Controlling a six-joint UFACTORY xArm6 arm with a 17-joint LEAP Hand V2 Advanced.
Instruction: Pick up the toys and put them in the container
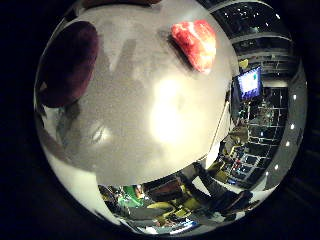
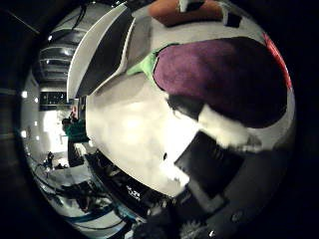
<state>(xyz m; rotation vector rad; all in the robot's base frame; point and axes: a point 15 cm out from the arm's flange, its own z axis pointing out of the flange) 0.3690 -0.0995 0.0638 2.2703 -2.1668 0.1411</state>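
Closest to the palm, the purple toy (image 2: pixel 224 79) fills much of the thumb-side view, lying on the white desk (image 1: pixel 150 125). It looks matte and rounded, probably plush: light, soft and unlikely to slip or break. Its width suggests a wrap across the middle would serve better than a pinch at one end. A white and black part of the robot hand (image 2: pixel 214 144) reaches in just beside the toy, but I cannot tell whether the fingers are spread or curled, or whether they touch it. Just behind the purple toy a green thing (image 2: pixel 144 63) peeks out, next to a container (image 2: pixel 112 50) with a dark inside and pale rim. Farther along the desk lies a red-and-white marbled toy (image 1: pixel 196 42), apart from the purple one; its glossier surface may be slicker.
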